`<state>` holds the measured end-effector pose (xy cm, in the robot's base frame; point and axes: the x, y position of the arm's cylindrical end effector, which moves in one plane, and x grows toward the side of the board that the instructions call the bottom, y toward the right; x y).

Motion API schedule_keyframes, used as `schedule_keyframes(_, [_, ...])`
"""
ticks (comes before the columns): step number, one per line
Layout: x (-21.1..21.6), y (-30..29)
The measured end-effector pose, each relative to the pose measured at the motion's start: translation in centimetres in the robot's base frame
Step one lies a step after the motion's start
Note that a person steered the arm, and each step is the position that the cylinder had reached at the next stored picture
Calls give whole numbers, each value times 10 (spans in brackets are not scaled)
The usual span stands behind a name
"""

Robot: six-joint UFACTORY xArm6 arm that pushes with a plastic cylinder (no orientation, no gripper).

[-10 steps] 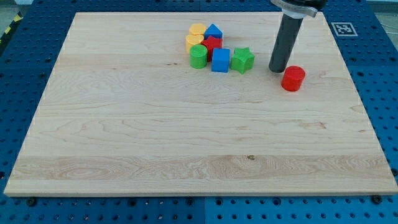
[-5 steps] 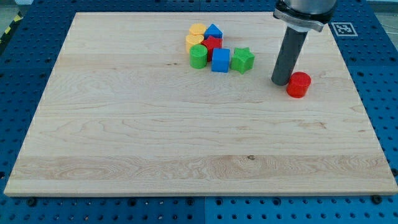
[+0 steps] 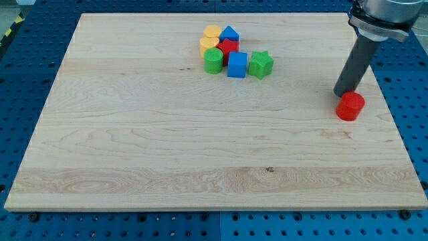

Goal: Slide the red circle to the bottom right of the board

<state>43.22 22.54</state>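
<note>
The red circle (image 3: 350,106) is a short red cylinder lying near the right edge of the wooden board (image 3: 167,147), about halfway down. My tip (image 3: 345,92) rests on the board just above and slightly left of the red circle, touching or nearly touching it. The dark rod rises from there toward the view's top right.
A cluster of blocks sits at the top middle: two yellow blocks (image 3: 210,38), a blue block (image 3: 230,33), a red block (image 3: 229,47), a green cylinder (image 3: 213,60), a blue cube (image 3: 237,65) and a green star (image 3: 261,64). A marker tag (image 3: 369,30) lies off the board, top right.
My tip has moved right and a little down, pushing the red circle right and down toward the board's right edge. The cluster has not moved.
</note>
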Motion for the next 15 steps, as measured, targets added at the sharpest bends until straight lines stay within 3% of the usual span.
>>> schedule_keyframes(6, [104, 24])
schedule_keyframes(9, [81, -7])
schedule_keyframes(10, [111, -1])
schedule_keyframes(13, [124, -42])
schedule_keyframes(15, [137, -30])
